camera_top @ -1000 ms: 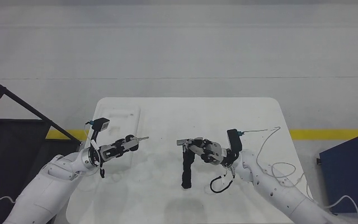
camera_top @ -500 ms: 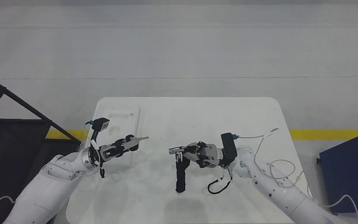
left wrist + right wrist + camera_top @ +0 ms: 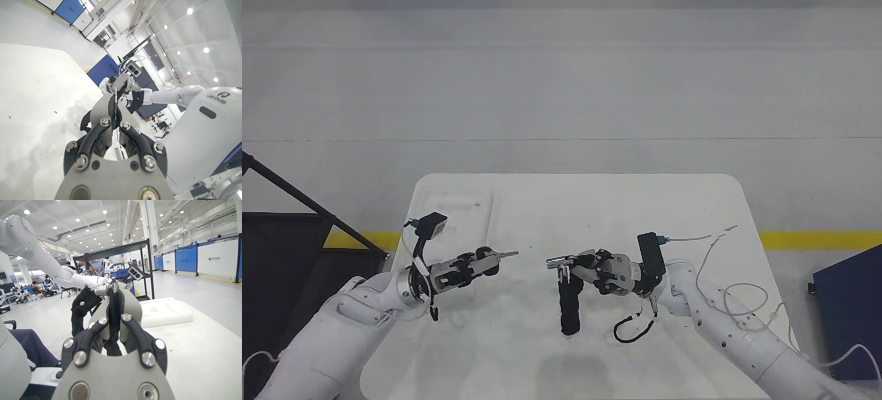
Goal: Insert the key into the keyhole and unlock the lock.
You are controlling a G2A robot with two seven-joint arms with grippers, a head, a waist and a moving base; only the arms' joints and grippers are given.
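Pinches a key [image 3: 504, 254] in the left tool [image 3: 485, 258], closed on its head, leaving the blade free beyond the tool's tip for insertion. Clamps a silver lock [image 3: 560, 262] in the right tool [image 3: 587, 265], shut around it and lifted off the worktop [image 3: 662, 210], probably to meet the key in mid-air. Lets a black strap [image 3: 569, 305] dangle below that tool. Aims the key's long axis roughly level, tip straight ahead of the left tool towards the right one. Turns the keyhole [image 3: 130, 87] back at the key, on nearly the same line. Leaves a gap between tip and keyhole: near, not touching.
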